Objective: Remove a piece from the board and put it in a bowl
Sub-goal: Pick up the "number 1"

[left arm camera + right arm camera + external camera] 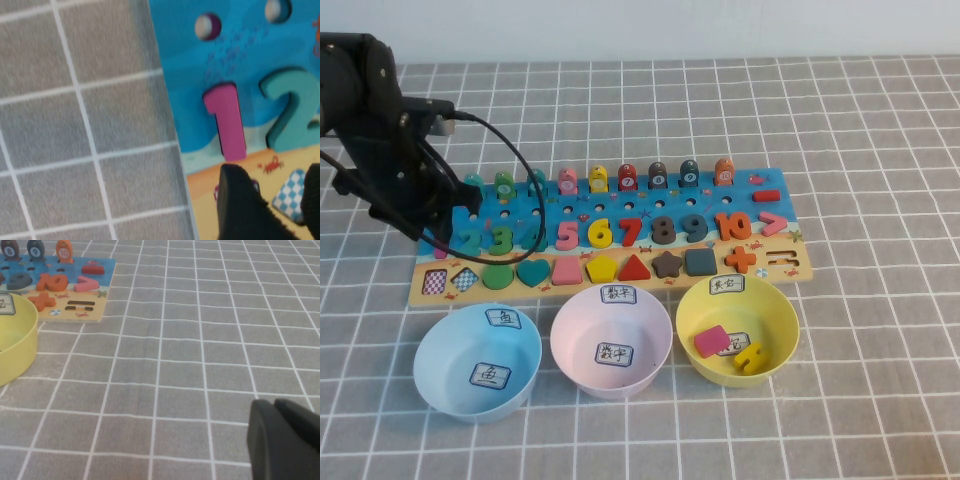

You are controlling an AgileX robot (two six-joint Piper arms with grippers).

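Note:
The magenta piece "1" [226, 120] lies flat in its slot at the left end of the blue and tan board [240, 45]. My left gripper [280, 200] hovers open just short of the piece's lower end, over the tan strip. One dark finger [240, 205] is in line with the piece, the other at the frame edge, with nothing between them. In the high view the left arm covers that end of the board [720, 283] and hides all but the piece's lower end. The pale pink bowl [570, 345] stands in front of the board's middle. My right gripper [277, 412] is shut over bare cloth.
A light blue bowl [445, 360] stands left of the pink one. The yellow bowl [775, 310] on the right holds a pink block [712, 341] and a yellow piece [750, 356]. A blue checkered tile [292, 192] lies under the left gripper. Grey checked cloth covers the table.

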